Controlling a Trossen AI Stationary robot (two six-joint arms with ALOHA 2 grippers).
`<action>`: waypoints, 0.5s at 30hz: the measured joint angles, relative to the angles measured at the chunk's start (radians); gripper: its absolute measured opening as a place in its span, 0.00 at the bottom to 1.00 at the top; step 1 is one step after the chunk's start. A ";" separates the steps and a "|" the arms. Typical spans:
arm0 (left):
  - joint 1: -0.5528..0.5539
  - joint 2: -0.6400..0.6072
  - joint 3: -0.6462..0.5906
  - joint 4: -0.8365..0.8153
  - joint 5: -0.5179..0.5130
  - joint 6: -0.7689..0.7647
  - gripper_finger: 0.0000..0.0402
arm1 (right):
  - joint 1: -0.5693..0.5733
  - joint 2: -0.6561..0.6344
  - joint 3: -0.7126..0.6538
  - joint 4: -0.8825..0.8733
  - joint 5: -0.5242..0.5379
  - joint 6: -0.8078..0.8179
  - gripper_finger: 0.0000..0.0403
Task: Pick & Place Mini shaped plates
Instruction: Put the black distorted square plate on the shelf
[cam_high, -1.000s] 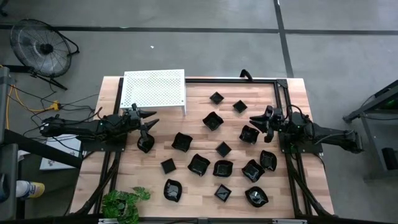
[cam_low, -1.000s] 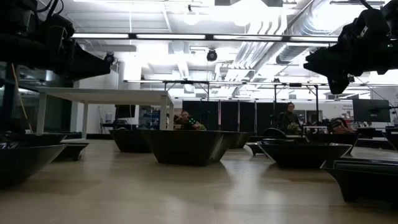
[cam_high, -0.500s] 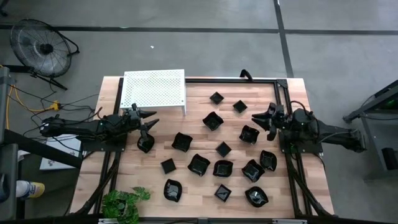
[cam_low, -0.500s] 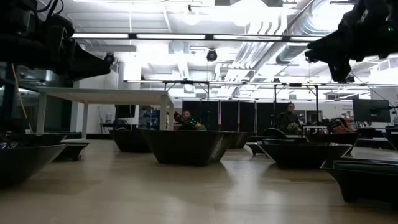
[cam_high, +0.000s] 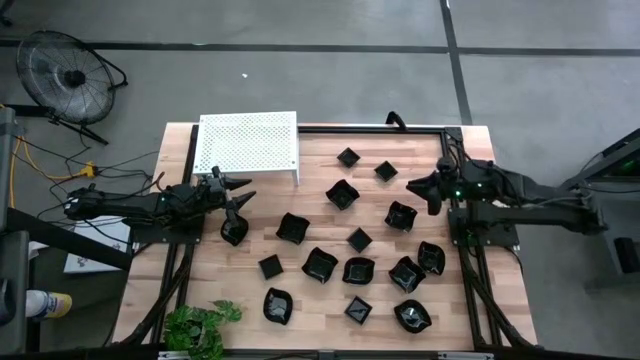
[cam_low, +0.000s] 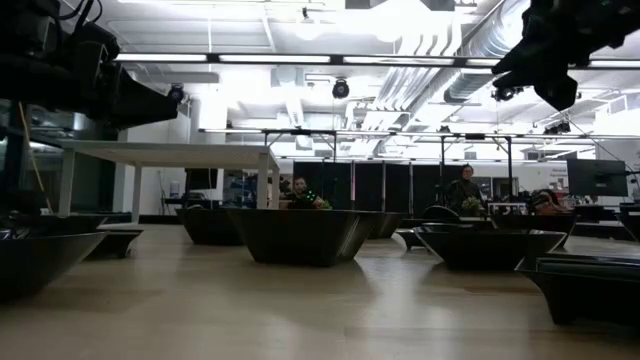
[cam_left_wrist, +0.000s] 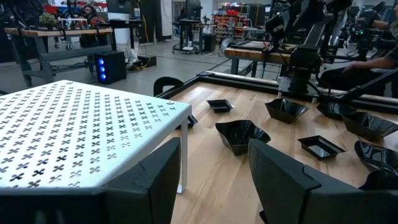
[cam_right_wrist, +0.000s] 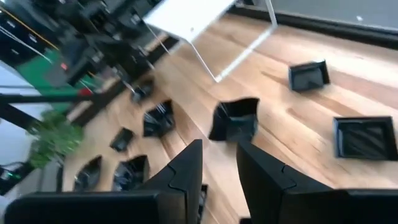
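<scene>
Several small glossy black plates (cam_high: 342, 193) of varied shapes rest on their bases across the wooden table; in the low view one stands in the middle (cam_low: 300, 235). My left gripper (cam_high: 240, 196) hovers open near the table's left side, just beyond a black plate (cam_high: 233, 230), and its wrist view shows nothing between its fingers (cam_left_wrist: 214, 180). My right gripper (cam_high: 424, 190) hangs open above the table's right side, beside a wavy plate (cam_high: 400, 215). In its wrist view (cam_right_wrist: 217, 180) another wavy plate (cam_right_wrist: 235, 118) lies ahead.
A white perforated shelf (cam_high: 248, 143) stands at the far left corner, close to my left gripper (cam_left_wrist: 74, 137). A green plant (cam_high: 200, 325) sits at the near left edge. Black frame rails (cam_high: 455, 150) run along the far and right edges. People are in the room beyond (cam_low: 465, 180).
My right gripper has risen and drawn a little toward the table's far edge, away from the wavy plate below it, with nothing in its fingers. The plates have not moved.
</scene>
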 joint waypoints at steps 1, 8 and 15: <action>0.000 0.000 0.000 0.000 0.000 0.000 0.46 | 0.000 0.022 0.019 -0.025 0.000 -0.010 0.23; 0.000 0.000 0.000 0.000 0.000 0.000 0.46 | -0.025 0.191 0.120 -0.179 -0.066 0.002 0.23; 0.000 0.000 0.000 0.000 0.000 0.000 0.46 | -0.122 0.334 0.126 -0.270 -0.216 0.021 0.23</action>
